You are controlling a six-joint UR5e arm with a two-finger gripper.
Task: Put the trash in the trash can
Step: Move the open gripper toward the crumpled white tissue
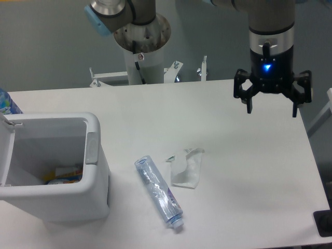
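1. The black two-finger end effector (272, 110) hangs above the far right part of the white desk (249, 171), fingers pointing down and spread wide apart, with nothing between them. A blue light glows on its body, just below the silver wrist section of the arm.
2. The end effector touches no object; it stands well apart from both trash items and from the bin.
3. The crumpled translucent white plastic wrapper (187, 167) lies flat on the desk near the middle, nearer the camera and to the left of the end effector in the view.
4. The crushed clear plastic bottle with a bluish-purple label and pale blue cap (158, 192) lies on its side just beside the wrapper, on the bin side. Its cap points toward the near edge of the desk. Whether bottle and wrapper touch cannot be told; a narrow strip of desk seems to separate them.
5. The boxy white plastic trash can with rounded corners and a thick rim (52, 188) stands at the near left of the desk, close to the bottle. Its hinged white lid (6, 148) is swung open at the left side. A grey latch tab (91, 148) sits on the wall facing the bottle.
6. Inside the trash can, some yellow and orange packaging (65, 175) is visible at the bottom.
7. The robot's white base column (142, 65) stands behind the far edge of the desk.
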